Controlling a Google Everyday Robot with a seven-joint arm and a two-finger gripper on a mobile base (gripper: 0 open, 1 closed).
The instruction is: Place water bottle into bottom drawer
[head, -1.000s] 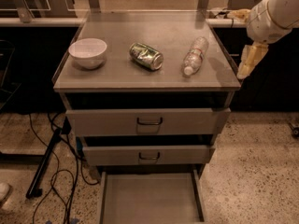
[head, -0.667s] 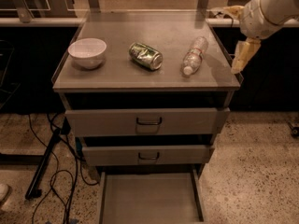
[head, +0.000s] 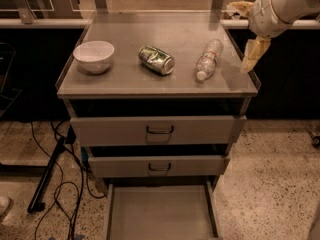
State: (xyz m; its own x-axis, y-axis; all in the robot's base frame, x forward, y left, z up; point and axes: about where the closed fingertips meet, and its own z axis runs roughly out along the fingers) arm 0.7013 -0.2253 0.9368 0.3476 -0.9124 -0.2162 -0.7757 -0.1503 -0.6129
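The water bottle (head: 208,59), clear plastic with a white cap and a pale label band, lies on its side on the right part of the cabinet top (head: 175,29), cap toward the front. My gripper (head: 246,33) hovers above the top's right edge, just right of the bottle and apart from it. Its two pale fingers are spread open, and one fingertip (head: 251,58) hangs down beside the bottle. It holds nothing. The bottom drawer (head: 161,214) is pulled out at floor level, and its flat grey floor is bare.
A crushed green can (head: 156,59) lies at the middle of the top and a white bowl (head: 94,56) stands at its left. The two upper drawers (head: 159,130) with dark handles are slightly ajar. Cables and a dark stand leg (head: 50,176) lie on the floor at left.
My gripper has moved left, closer to the water bottle. The bottle, can, bowl and drawers have not moved.
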